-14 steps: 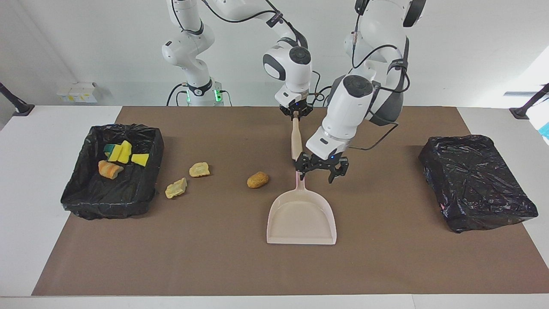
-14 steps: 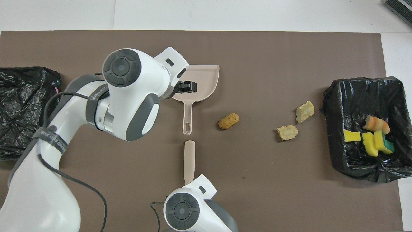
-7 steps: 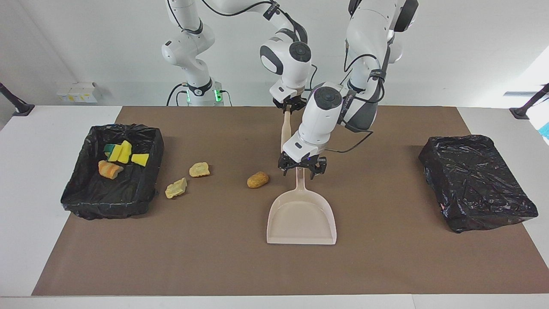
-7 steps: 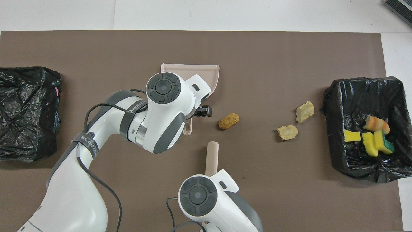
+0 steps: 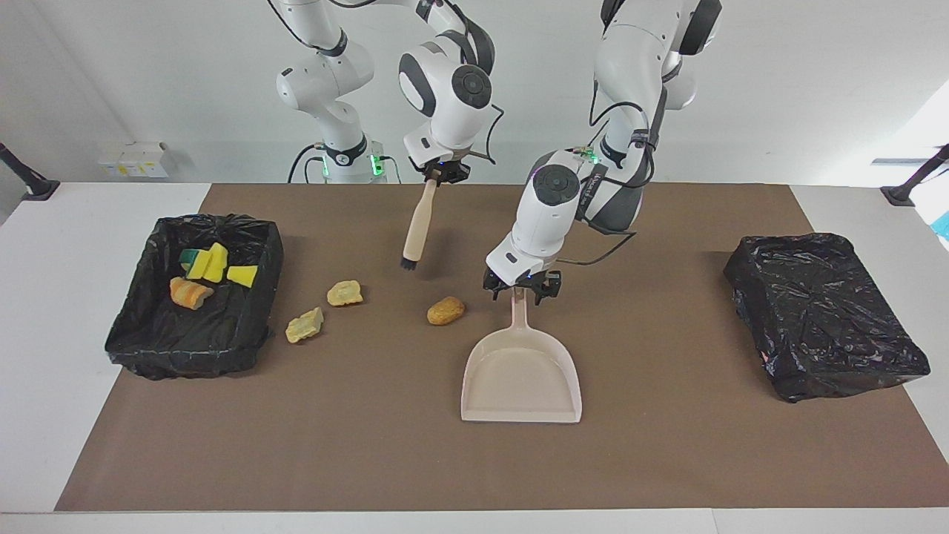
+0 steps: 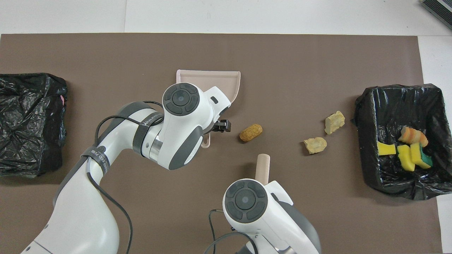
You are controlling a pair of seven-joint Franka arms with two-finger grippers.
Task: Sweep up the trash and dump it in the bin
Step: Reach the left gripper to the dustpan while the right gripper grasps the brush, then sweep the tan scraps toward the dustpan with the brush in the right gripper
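Trash (image 5: 445, 311) beside left pincer (image 5: 522, 290), apart

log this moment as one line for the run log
left end effector: at dustpan handle | right end effector: holds brush aloft | scraps on mat: three | bin: some scraps

Smooth beige plastic dustpan (image 5: 521, 374) on a matt brown mat (image 5: 667, 445); crinkled glossy black bin liner (image 5: 193, 348).

One high camera is facing both robots across the desk's long edge; another is looking steeply down above their own edge. Both are taking in most of the brown mat (image 5: 667, 460).
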